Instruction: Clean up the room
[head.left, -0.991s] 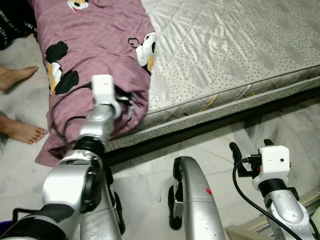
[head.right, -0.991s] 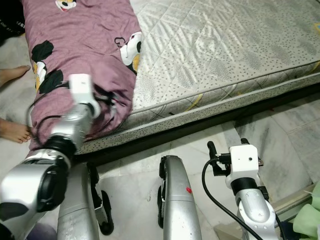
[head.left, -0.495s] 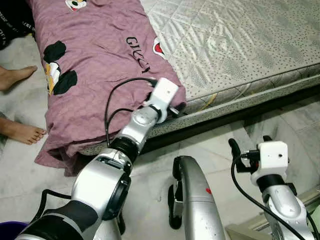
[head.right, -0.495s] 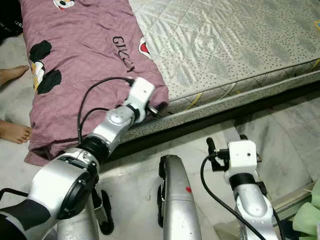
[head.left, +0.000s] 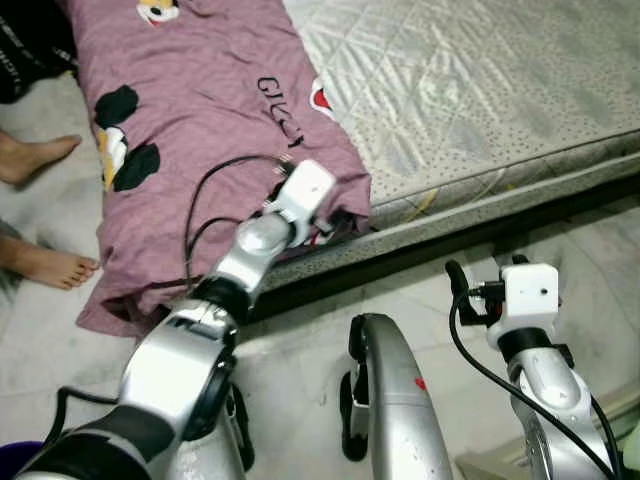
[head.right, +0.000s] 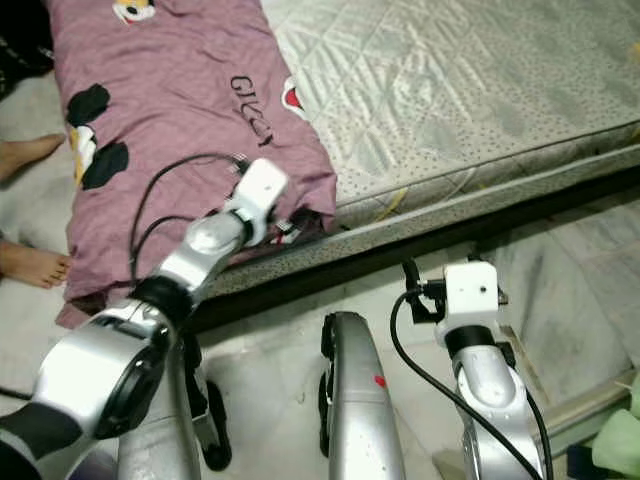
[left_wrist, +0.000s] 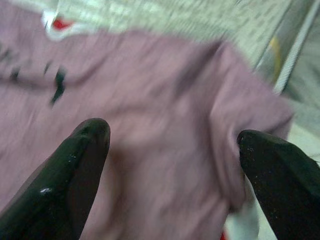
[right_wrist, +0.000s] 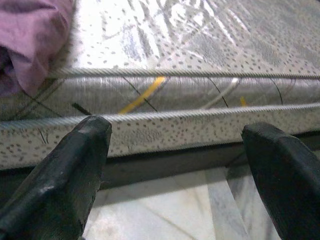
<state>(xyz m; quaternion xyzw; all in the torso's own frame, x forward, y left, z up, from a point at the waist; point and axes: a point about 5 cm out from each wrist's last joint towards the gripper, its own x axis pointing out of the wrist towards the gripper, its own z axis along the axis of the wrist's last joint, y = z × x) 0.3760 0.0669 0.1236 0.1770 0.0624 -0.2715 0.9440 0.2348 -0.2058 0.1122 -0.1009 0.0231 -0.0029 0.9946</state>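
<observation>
A mauve blanket (head.left: 200, 110) with cartoon mouse prints and black lettering lies over the left part of the quilted grey mattress (head.left: 480, 90). It hangs over the mattress's near edge towards the floor. My left gripper (head.left: 335, 218) is at the blanket's near right corner on the mattress edge. In the left wrist view the gripper (left_wrist: 175, 150) is open, with mauve cloth close in front of it. My right gripper (right_wrist: 175, 165) is open and low above the floor, facing the mattress's side.
A person's bare feet (head.left: 45, 262) rest on the marble floor left of the blanket, with dark clothing (head.left: 25, 50) behind. My silver leg (head.left: 385, 400) stands below. A green item (head.right: 622, 445) sits at the lower right.
The blanket's folded-back corner has been drawn rightward and spread, so the lettering shows. Since then my left arm has pulled back slightly to the left. My right gripper has edged forward.
</observation>
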